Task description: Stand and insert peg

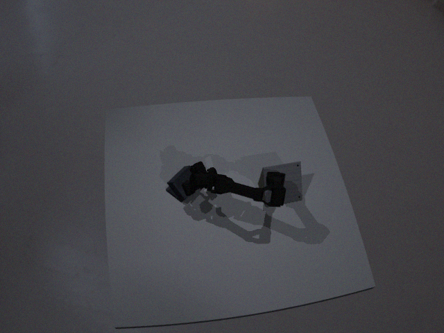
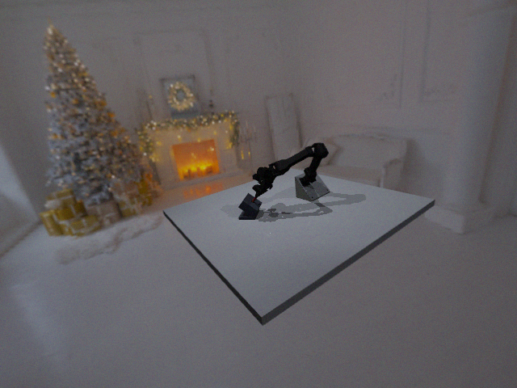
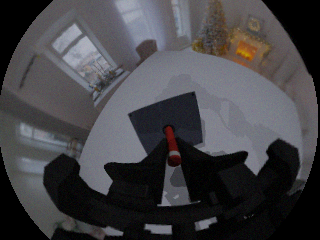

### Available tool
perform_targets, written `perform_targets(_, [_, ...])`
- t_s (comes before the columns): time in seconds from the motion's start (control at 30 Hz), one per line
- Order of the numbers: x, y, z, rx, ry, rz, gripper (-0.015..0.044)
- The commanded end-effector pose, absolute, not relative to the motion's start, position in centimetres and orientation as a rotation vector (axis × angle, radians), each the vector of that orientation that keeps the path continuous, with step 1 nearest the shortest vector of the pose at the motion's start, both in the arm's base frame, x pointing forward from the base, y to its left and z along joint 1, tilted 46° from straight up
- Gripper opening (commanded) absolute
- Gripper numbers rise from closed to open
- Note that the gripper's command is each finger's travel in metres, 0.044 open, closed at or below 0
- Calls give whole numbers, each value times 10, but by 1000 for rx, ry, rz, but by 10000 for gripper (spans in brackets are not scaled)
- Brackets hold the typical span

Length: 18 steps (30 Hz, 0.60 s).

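The sloped dark panel (image 1: 178, 178) (image 2: 247, 204) (image 3: 176, 110) stands on the table, its one hole (image 3: 164, 128) showing as a dark rim in the wrist view. The red peg (image 2: 254, 199) (image 3: 171, 139) slants down to the panel. Its plain end is at the hole and seems to enter it; how deep cannot be told. Its white-banded end points back toward the wrist camera. My gripper (image 2: 255, 196) (image 3: 170, 140) is shut on the peg, close above the panel face. In the top view the arm hides the peg and the hole.
The arm's base stands on a grey wedge-shaped block (image 1: 292, 179) (image 2: 317, 191) at the other side of the table (image 1: 215, 279) (image 2: 266, 267). Shadows of the arm lie across the table between the block and the panel.
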State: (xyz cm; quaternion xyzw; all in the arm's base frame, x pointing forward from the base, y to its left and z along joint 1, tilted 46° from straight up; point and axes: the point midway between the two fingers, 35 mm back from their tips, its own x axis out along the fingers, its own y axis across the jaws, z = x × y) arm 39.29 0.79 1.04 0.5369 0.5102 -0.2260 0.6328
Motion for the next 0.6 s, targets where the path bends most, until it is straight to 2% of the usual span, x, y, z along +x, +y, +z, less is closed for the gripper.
perform_targets(0.0, [395,8,8,1230,1164,-520,0])
perform_targets(0.57, [399,11,-2,1230,1163,-520,0])
